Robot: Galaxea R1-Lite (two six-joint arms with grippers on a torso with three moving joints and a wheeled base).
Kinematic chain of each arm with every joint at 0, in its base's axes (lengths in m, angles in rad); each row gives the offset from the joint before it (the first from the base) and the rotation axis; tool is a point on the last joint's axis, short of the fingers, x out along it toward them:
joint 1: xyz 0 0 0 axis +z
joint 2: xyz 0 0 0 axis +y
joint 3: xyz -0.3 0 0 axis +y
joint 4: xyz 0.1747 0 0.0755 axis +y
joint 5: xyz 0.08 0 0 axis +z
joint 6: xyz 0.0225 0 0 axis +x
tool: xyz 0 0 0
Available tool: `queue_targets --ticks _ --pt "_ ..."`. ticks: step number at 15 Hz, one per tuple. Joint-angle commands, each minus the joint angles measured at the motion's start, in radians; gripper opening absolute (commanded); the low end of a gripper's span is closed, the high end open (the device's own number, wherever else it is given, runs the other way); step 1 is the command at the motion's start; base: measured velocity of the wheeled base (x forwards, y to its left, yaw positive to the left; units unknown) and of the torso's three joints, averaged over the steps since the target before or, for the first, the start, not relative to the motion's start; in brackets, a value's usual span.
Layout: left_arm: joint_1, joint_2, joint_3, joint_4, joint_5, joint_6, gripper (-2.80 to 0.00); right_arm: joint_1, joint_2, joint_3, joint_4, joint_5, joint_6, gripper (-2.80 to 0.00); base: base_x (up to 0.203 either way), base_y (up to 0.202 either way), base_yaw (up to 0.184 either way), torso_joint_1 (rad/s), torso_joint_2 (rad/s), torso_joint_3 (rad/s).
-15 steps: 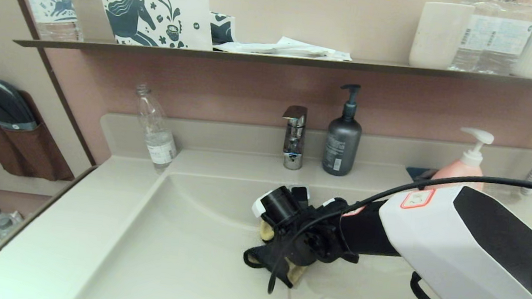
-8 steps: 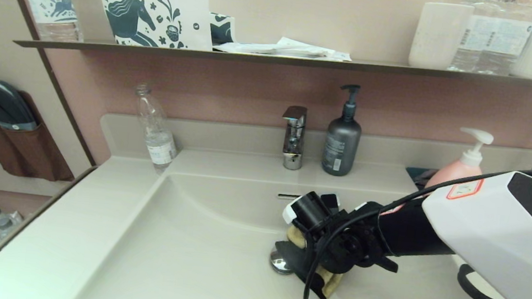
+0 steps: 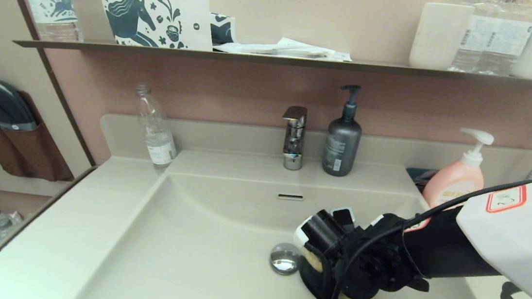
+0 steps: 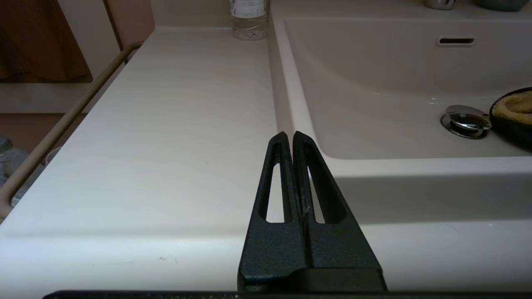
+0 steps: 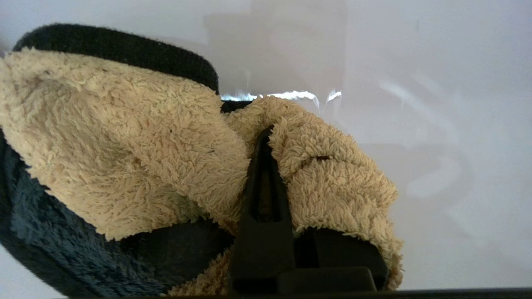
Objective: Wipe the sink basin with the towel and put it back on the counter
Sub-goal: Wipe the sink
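My right tool (image 3: pixel 327 272) is clamped tight on the towel (image 5: pixel 124 166), pressing it against the sink basin (image 3: pixel 188 249) floor just beside the drain plug (image 3: pixel 284 258). My left tool (image 4: pixel 289 137) sits closed and empty over the surface (image 4: pixel 166 124). Labels on the grey pump bottle (image 3: pixel 342 142) and pink soap bottle (image 3: pixel 456 180) are unreadable.

towel (image 5: pixel 124 166): mustard-yellow, dark edging | sink basin (image 3: pixel 189 240): cream-white | soap bottle (image 3: pixel 456 180): pink
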Motion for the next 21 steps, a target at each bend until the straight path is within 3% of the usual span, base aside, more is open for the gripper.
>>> queue_targets --ticks 1,5,10,14,21 --pt "0.000 0.000 0.000 0.000 0.000 0.000 -2.80 0.056 -0.002 0.032 0.004 0.023 0.052 -2.80 0.000 0.000 0.000 0.000 0.00 0.000" --pt "0.000 0.000 0.000 0.000 0.000 0.000 -2.80 0.134 -0.004 0.008 -0.003 0.102 0.110 -2.80 0.000 0.000 0.000 0.000 0.00 0.000" --pt "0.000 0.000 0.000 0.000 0.000 0.000 -2.80 0.194 0.018 -0.131 -0.003 0.178 0.186 -2.80 0.000 0.000 0.000 0.000 0.00 0.000" --pt "0.000 0.000 0.000 0.000 0.000 0.000 -2.80 0.230 0.099 -0.267 0.000 0.183 0.188 -2.80 0.000 0.000 0.000 0.000 0.00 0.000" --pt "0.000 0.000 0.000 0.000 0.000 0.000 -2.80 0.247 0.296 -0.665 0.005 0.185 0.126 -2.80 0.000 0.000 0.000 0.000 0.00 0.000"
